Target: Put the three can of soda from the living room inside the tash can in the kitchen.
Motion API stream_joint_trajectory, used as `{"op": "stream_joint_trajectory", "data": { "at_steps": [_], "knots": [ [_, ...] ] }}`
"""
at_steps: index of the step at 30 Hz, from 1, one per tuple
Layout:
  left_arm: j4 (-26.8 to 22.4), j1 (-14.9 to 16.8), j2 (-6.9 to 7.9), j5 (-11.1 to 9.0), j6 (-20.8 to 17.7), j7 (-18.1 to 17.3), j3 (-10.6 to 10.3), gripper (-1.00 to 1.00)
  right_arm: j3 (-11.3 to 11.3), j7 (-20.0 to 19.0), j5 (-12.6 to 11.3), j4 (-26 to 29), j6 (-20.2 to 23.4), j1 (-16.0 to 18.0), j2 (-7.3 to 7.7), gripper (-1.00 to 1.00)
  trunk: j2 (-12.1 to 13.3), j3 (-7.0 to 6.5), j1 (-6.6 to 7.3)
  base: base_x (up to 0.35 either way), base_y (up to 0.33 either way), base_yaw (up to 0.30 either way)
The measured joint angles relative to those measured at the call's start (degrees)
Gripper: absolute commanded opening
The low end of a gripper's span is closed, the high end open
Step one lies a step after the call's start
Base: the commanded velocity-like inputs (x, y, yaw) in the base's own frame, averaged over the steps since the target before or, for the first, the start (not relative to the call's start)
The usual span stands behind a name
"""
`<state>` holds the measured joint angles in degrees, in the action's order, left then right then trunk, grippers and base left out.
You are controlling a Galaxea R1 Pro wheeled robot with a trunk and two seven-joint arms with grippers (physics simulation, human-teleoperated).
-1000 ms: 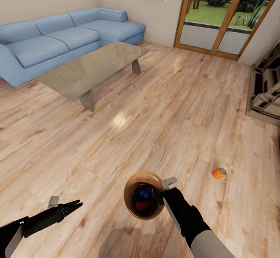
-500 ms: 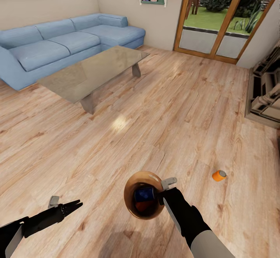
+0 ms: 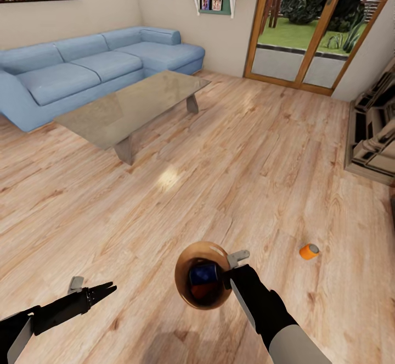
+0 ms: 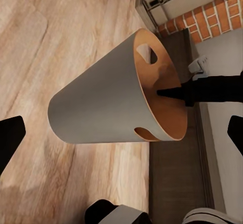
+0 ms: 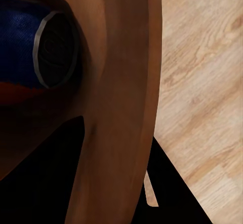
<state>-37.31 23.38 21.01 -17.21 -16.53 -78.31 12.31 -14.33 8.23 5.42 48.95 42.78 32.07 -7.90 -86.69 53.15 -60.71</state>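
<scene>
The tash can [image 3: 179, 276] hangs just above the plank floor, brown inside, with my right gripper [image 3: 225, 278] shut on its rim. In it lie a dark blue can of soda [image 3: 204, 273] and an orange one [image 3: 202, 292] under it. The right wrist view looks along the can's inner wall [image 5: 121, 107] at the blue can's silver top [image 5: 53, 49]. A third can of soda [image 3: 309, 251], orange, lies on the floor to the right. My left gripper [image 3: 108, 289] is open and empty, left of the bin, and its wrist view shows the bin's grey outside [image 4: 101, 107].
This is the living room: a blue corner sofa [image 3: 82, 67] at the back left, a glass-topped coffee table [image 3: 131, 103] in front of it, wood-framed glass doors [image 3: 307, 29] at the back and a fireplace along the right wall.
The whole picture has slid down a little and more of the back wall shows, so the camera moved. Both arms and the held bin keep their places in it.
</scene>
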Motion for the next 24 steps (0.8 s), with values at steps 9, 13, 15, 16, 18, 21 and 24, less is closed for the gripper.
{"op": "stream_joint_trajectory", "data": {
  "at_steps": [9,13,15,16,18,21,24],
  "knots": [
    [0.0,0.0,0.00,0.0,0.0,0.0,0.0,1.00,0.0,0.0,0.0,0.0,0.0,0.0,0.00,-1.00,0.0,-0.85,0.00,0.000,0.000,0.000],
    [0.0,0.0,0.00,0.0,0.0,0.0,0.0,1.00,0.0,0.0,0.0,0.0,0.0,0.0,0.00,-1.00,0.0,-1.22,0.00,0.000,0.000,0.000],
    [0.0,0.0,0.00,0.0,0.0,0.0,0.0,1.00,0.0,0.0,0.0,0.0,0.0,0.0,0.00,-1.00,0.0,-1.41,0.00,0.000,0.000,0.000],
    [0.0,0.0,0.00,0.0,0.0,0.0,0.0,1.00,0.0,0.0,0.0,0.0,0.0,0.0,0.00,-1.00,0.0,-1.50,0.00,0.000,0.000,0.000],
    [0.0,0.0,0.00,0.0,0.0,0.0,0.0,1.00,0.0,0.0,-0.1,0.0,0.0,0.0,0.00,-1.00,0.0,-1.69,0.00,0.000,0.000,0.000],
    [0.0,0.0,0.00,0.0,0.0,0.0,-0.1,1.00,0.0,0.0,0.0,0.0,0.0,0.0,0.00,-1.00,0.0,-1.96,0.00,0.000,0.000,0.000],
    [0.0,0.0,0.00,0.0,0.0,0.0,-0.1,1.00,-0.1,0.0,0.0,0.0,0.0,0.0,0.00,-1.00,0.0,-2.09,0.00,0.000,0.000,0.000]
  ]
}}
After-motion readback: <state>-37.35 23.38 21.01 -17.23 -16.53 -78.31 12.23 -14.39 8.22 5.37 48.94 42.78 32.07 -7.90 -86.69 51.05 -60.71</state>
